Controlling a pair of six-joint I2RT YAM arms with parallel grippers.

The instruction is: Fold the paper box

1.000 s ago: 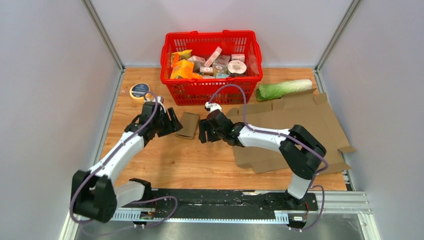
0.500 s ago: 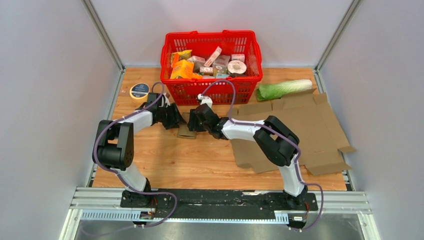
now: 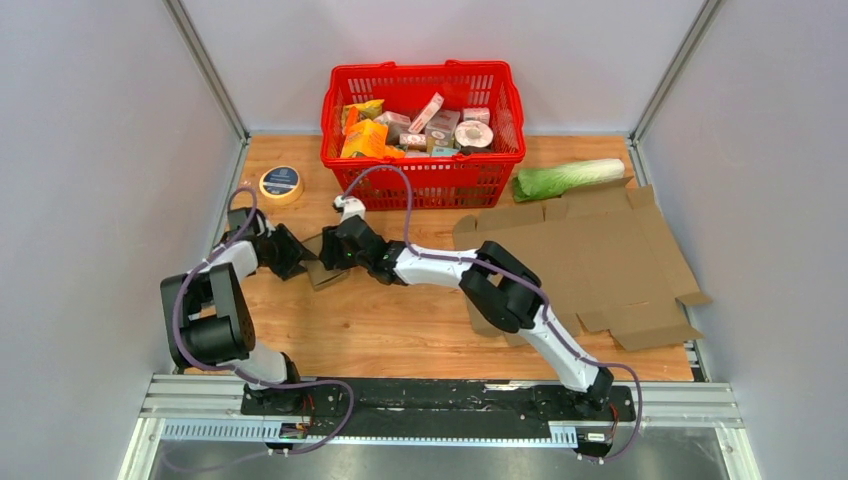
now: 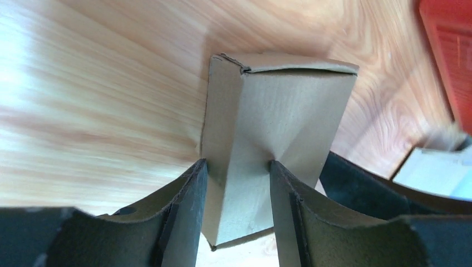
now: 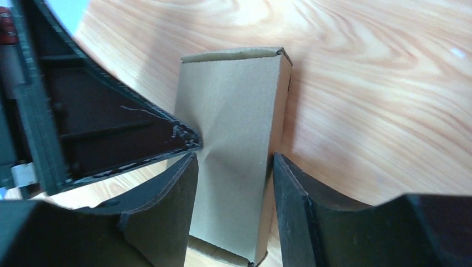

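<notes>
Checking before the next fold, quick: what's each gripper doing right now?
Left gripper: closed on the small brown cardboard box.
Right gripper: closed on the same box, from the opposite side.

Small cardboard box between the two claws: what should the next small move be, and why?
Probably a slight further squeeze with the left claw, to hold the small cardboard box steady. Both claws pinch it from opposite ends, the right claw across its width, and it looks fully formed, with flat faces where the fingertips press.
</notes>
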